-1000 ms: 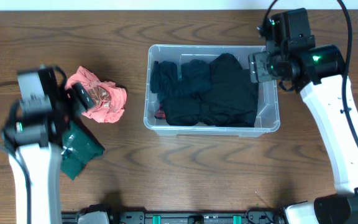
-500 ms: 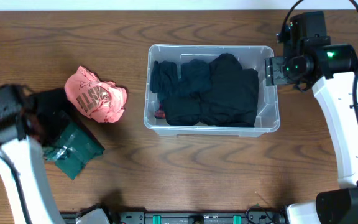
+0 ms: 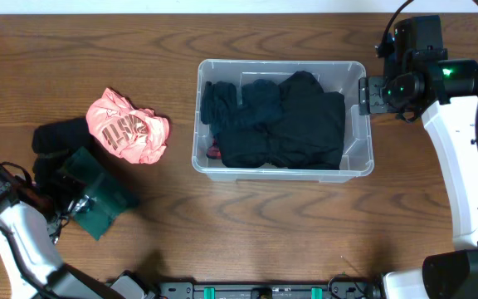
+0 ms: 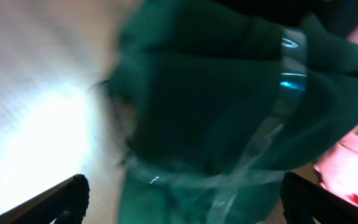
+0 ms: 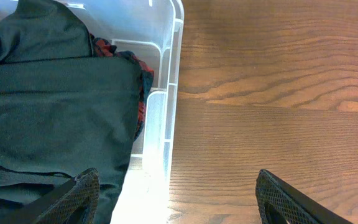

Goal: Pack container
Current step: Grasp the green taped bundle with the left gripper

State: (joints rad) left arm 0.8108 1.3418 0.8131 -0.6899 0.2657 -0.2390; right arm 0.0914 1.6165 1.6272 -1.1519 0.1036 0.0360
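Container (image 3: 359, 162), clear, packed with dark clothes (image 3: 293, 124).

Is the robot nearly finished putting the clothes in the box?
Partway. Done: dark clothes fill the container. In hand: nothing yet; the left gripper is open over the green cloth, and the right gripper is open over the container's edge. Left: the green cloth, pink cloth and black cloth lie on the table outside it.
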